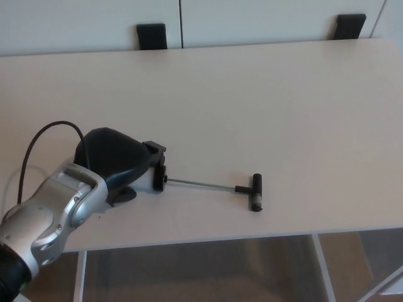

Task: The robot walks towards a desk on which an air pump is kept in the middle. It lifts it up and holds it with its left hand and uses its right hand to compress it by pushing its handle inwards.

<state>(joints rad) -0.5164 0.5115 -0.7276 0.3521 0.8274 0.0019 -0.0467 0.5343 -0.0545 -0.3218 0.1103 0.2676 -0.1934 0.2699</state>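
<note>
Head view: left robot hand (116,165) sits at the near-left of the counter (264,100), wrapped around the air pump (154,179) body so the fingers are closed on it; the rod runs out to the right, long axis left-right, ending in the T handle (256,192) near the front edge. The right robot hand is not in view, so the handle waits well apart from any hand. Most of the pump barrel is hidden under the left hand, and whether it is lifted clear of the counter is hard to tell.
</note>
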